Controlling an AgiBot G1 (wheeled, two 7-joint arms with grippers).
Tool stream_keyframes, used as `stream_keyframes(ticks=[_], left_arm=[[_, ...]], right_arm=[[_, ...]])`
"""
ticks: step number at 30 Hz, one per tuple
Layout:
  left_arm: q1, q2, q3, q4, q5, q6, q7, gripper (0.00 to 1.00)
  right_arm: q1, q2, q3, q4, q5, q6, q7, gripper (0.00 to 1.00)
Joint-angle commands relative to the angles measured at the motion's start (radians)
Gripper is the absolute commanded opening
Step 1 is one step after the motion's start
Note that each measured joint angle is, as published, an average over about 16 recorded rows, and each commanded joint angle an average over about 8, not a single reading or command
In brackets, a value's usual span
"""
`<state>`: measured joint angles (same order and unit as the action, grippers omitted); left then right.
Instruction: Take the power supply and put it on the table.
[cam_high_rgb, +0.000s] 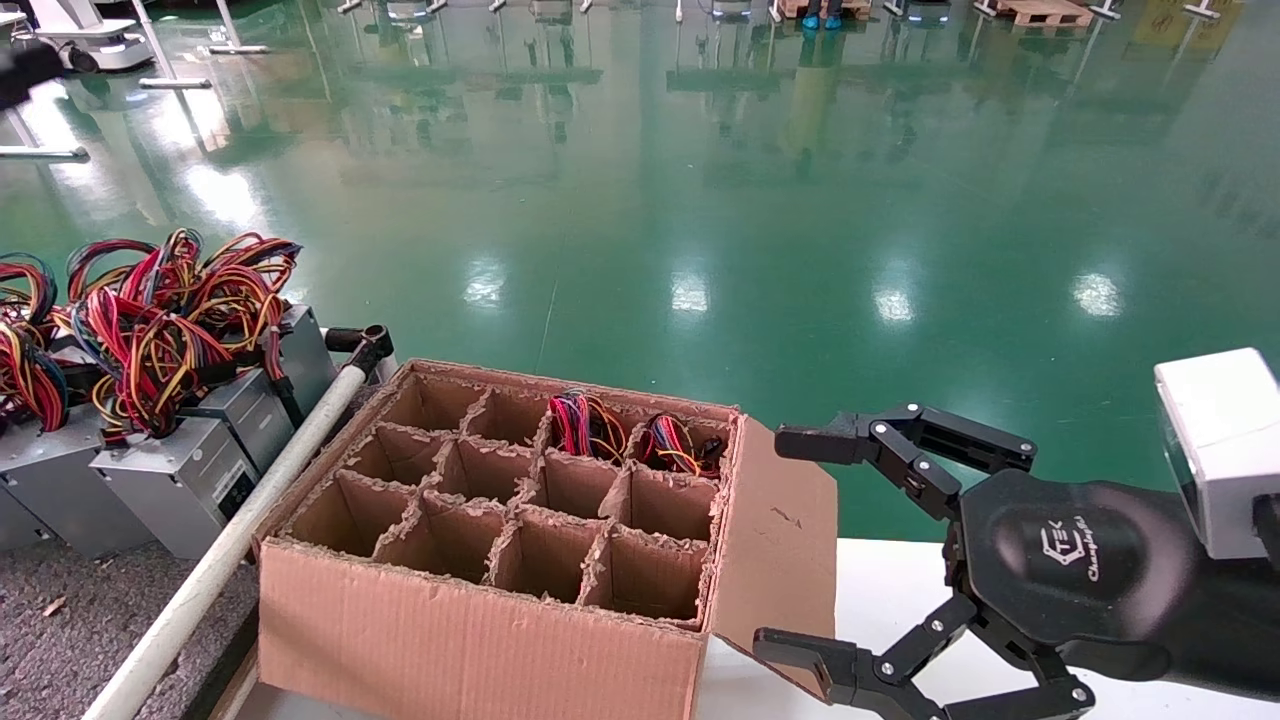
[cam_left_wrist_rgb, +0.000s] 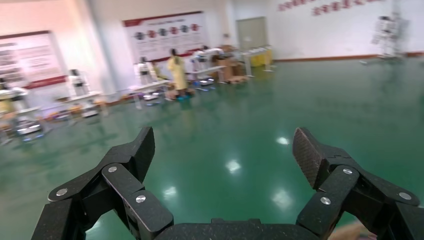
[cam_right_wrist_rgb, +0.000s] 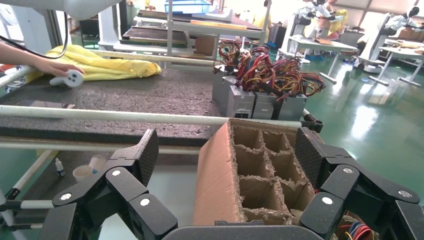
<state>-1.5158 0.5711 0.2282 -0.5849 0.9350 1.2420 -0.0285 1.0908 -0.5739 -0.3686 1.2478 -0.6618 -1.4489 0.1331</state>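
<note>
Two power supplies stand in the far right cells of the brown carton (cam_high_rgb: 450, 640), only their coloured wire bundles (cam_high_rgb: 590, 425) (cam_high_rgb: 680, 445) showing. Several more power supplies (cam_high_rgb: 180, 470) (cam_right_wrist_rgb: 255, 97) stand on the dark grey table (cam_high_rgb: 60, 640) (cam_right_wrist_rgb: 150, 95) to the left of the carton. My right gripper (cam_high_rgb: 790, 545) (cam_right_wrist_rgb: 226, 150) hovers open and empty just right of the carton's flap, facing the carton (cam_right_wrist_rgb: 215, 170). My left gripper (cam_left_wrist_rgb: 223, 145) is open and empty, raised, with only green floor in front of it; the head view shows only a bit of it, at the top left edge.
A long white tube rail (cam_high_rgb: 230, 540) (cam_right_wrist_rgb: 125, 116) runs between the table and the carton. The carton rests on a smooth white tabletop (cam_high_rgb: 890, 590). At the table's far side a person's hand holds a white controller (cam_right_wrist_rgb: 70, 77) beside a yellow cloth (cam_right_wrist_rgb: 110, 65).
</note>
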Motion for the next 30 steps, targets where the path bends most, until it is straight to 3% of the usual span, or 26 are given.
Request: stream_keyframes(ticks=[1, 30], left_arm=[[0.025, 0.002, 0.003, -0.039, -0.011, 0.014, -0.009, 1.00], [0.382, 0.035, 0.044, -0.606, -0.177, 0.220, -0.138, 1.00]], right_arm=[[0.000, 0.000, 0.000, 0.000, 0.000, 0.000, 0.000, 1.00], [0.000, 0.000, 0.000, 0.000, 0.000, 0.000, 0.000, 1.00]])
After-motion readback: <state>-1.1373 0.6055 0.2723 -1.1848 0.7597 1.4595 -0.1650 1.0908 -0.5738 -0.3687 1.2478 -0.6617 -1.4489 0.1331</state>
